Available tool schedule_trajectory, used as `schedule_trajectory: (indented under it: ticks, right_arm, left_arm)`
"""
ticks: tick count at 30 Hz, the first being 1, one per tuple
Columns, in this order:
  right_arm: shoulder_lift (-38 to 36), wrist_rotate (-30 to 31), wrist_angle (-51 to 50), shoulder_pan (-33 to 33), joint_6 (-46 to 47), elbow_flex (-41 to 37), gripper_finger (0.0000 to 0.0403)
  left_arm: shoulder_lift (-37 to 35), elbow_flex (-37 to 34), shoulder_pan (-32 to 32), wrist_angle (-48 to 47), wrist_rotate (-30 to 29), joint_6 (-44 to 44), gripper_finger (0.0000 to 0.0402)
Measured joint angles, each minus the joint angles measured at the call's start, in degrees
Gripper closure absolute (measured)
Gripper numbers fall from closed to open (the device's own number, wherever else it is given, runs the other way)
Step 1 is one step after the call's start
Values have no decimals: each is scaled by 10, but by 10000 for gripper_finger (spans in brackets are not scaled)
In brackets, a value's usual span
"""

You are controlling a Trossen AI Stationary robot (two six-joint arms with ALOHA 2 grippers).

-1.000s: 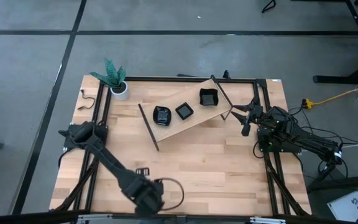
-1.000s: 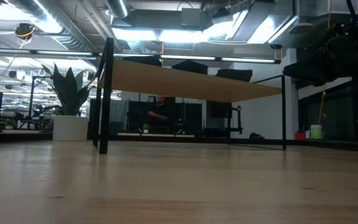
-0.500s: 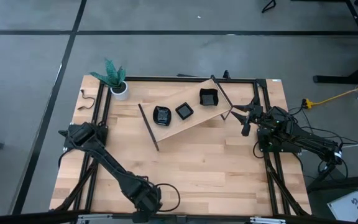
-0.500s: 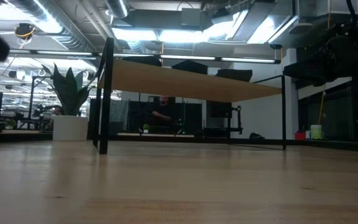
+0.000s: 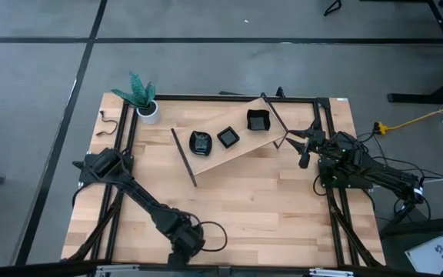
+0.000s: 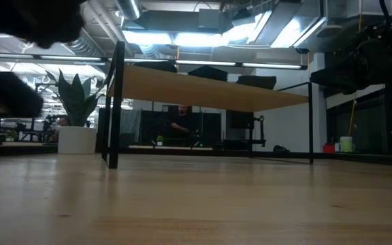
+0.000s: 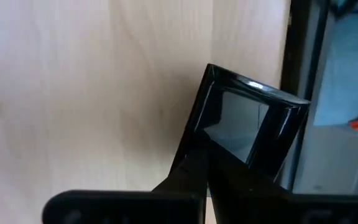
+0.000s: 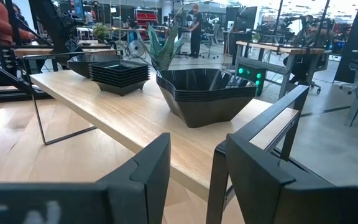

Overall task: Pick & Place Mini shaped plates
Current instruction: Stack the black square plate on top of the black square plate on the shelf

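Near the wooden desk's (image 5: pixel 283 208) front edge, the left gripper (image 7: pixel 229 171) is clenching a glossy black square mini plate (image 7: pixel 244 127); next, carrying it toward the raised wooden shelf (image 5: pixel 229 154). Right gripper (image 8: pixel 191 168), jaws released, is waiting beside that shelf.

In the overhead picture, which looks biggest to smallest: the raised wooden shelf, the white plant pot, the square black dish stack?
1. Raised wooden shelf, clearly largest.
2. White plant pot and square black dish stack look about alike; no ranking.

Left claw (image 5: pixel 177 258) at frame edge
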Motion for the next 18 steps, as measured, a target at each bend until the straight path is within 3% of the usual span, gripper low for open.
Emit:
schedule_trajectory:
  ticks: [8, 18]
  right_arm:
    - [0, 0, 0, 0, 0, 0, 249]
    - [0, 0, 0, 0, 0, 0, 249]
  left_arm:
    - [1, 0, 41, 37, -59, 129, 399]
    - [3, -2, 128, 78, -74, 297, 400]
